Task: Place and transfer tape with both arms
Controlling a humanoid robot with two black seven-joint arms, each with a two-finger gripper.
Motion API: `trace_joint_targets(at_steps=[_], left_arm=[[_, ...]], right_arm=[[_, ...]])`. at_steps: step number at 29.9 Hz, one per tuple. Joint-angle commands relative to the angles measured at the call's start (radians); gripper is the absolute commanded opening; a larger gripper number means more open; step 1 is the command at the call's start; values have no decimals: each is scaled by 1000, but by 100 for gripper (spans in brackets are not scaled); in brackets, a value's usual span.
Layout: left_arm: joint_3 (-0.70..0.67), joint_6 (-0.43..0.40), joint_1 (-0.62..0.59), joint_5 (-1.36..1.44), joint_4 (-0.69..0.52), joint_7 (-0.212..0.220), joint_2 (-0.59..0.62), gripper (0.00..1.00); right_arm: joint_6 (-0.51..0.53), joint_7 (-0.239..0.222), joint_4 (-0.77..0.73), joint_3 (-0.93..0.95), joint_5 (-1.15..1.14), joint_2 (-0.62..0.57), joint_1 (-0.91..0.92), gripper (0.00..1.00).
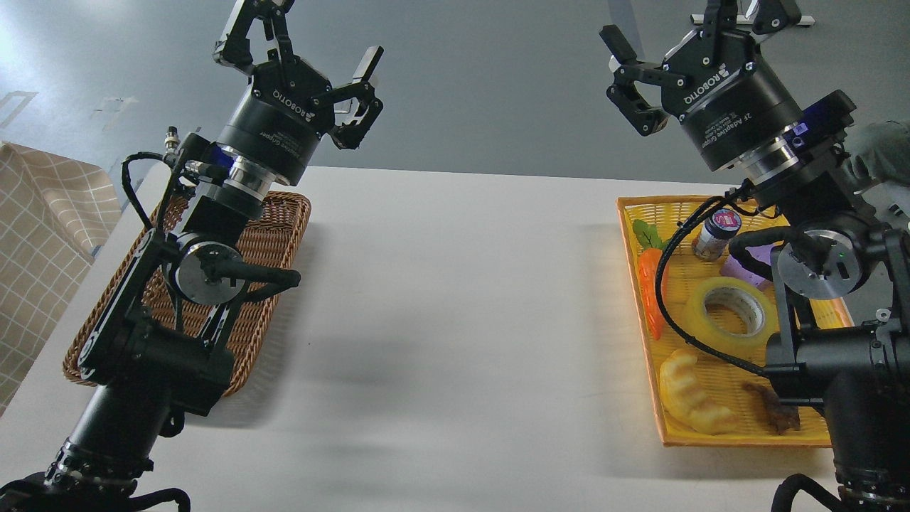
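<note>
The tape [732, 307] lies flat in the yellow tray [640, 320], near the tray's middle, between the toy carrot [650, 288] on one side and my right arm on the other, with the croissant toy [693, 395] nearer me. My right gripper [693, 35] hangs above the tray, fingers spread and empty. My left gripper [306, 50], well apart from the tray, gapes too, holding nothing.

A wide white matte worktop [441, 299] fills the middle. Behind it lies a smooth grey floor [483, 85] with a bright glare at the upper left. A beige checked cloth [43, 235] hangs at the left edge.
</note>
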Motion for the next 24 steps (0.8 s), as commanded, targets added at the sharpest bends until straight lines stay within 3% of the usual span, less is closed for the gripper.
trace_joint_targets(at_steps=[1,20,24], left_arm=[[0,3,1,0,1,0,-3,98],[3,15,31,0,-25,8,-20,98],[8,12,29,0,-46,15,-8,98]], right_arm=[[2,1,-1,0,0,0,2,100],[6,2,2,-10,-1,0,15,100],[67,27,13,17,-3,0,-7,100]])
